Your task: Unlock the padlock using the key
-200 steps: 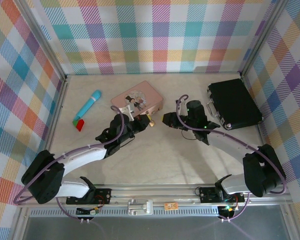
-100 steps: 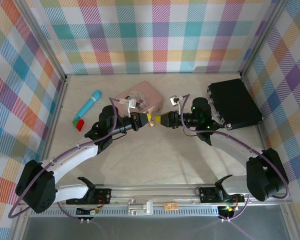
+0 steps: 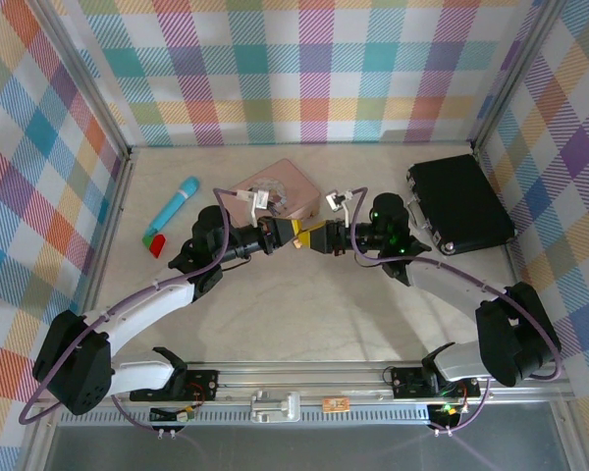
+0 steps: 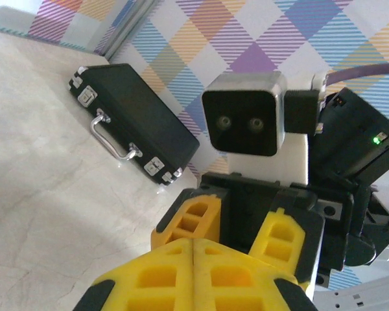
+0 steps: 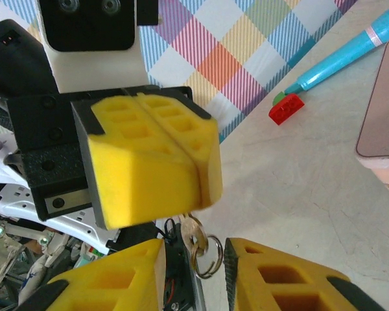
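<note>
My left gripper and right gripper meet tip to tip above the table in front of the pink tin. In the right wrist view the left gripper is shut, and the key hangs out of the seam of its yellow pads by its round head, with a split ring through it. The right gripper is open, one finger on each side of the key's head and ring. The left wrist view shows the shut left gripper facing the open right gripper. The padlock is hidden; whether it sits between the left pads I cannot tell.
A black case lies at the back right. The pink tin stands just behind the grippers. A turquoise tube and a small red block lie at the left. Plaid walls close in the table.
Both grippers have moved toward each other. The gap between them has closed, and the right gripper's open fingers now straddle the key's head.
</note>
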Motion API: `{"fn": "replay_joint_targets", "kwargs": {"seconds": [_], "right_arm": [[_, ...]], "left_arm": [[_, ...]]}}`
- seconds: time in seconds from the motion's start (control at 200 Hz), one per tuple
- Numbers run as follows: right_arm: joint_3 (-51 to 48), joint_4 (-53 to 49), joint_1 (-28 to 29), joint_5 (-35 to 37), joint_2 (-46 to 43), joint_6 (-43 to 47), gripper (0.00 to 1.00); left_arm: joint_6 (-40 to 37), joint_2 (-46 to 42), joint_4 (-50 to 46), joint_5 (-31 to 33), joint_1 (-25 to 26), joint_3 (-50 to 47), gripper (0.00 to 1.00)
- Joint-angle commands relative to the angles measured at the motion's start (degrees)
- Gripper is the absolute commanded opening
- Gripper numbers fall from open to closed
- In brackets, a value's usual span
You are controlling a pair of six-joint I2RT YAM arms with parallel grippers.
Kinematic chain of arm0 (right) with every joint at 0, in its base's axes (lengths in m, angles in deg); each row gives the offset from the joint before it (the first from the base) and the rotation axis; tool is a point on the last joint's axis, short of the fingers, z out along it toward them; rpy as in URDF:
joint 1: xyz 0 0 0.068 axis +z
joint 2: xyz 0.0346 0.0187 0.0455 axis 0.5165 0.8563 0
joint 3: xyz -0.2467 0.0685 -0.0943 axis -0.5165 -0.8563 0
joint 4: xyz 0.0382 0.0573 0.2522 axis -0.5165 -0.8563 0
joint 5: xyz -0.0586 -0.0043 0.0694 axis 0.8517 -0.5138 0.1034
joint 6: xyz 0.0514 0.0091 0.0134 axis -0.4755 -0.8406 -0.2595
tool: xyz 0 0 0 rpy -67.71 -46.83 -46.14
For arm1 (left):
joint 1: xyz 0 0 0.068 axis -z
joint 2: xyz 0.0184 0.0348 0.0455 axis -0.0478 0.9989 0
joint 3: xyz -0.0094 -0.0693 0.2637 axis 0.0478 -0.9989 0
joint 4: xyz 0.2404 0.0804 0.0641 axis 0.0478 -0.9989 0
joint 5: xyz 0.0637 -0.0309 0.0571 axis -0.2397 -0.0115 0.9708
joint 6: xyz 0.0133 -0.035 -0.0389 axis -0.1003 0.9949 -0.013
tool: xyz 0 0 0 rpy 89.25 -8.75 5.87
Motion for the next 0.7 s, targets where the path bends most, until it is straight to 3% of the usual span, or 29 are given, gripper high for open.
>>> {"fn": "replay_joint_targets", "kwargs": {"seconds": [0.0, 0.225, 0.485, 0.695], "right_arm": [[-1.0, 3.3, 0.4, -1.3, -0.1, -0.8, 0.30], [-1.0, 3.7, 0.4, 1.0, -1.1, -0.3, 0.26], [-1.3, 3.0, 0.3, 3.7, -3.4, 0.2, 0.31], [-1.0, 7.4, 0.4, 1.8, -0.5, -2.7, 0.22]], "left_arm": [[1.7, -0.3, 4.9, 0.1, -0.3, -0.9, 0.00], [3.8, 0.8, 7.5, -2.1, -0.3, -1.3, 0.00], [3.1, -0.7, 6.1, -1.5, -0.3, -2.3, 0.00], [4.2, -0.4, 7.5, -1.9, -0.2, -2.4, 0.00]]}}
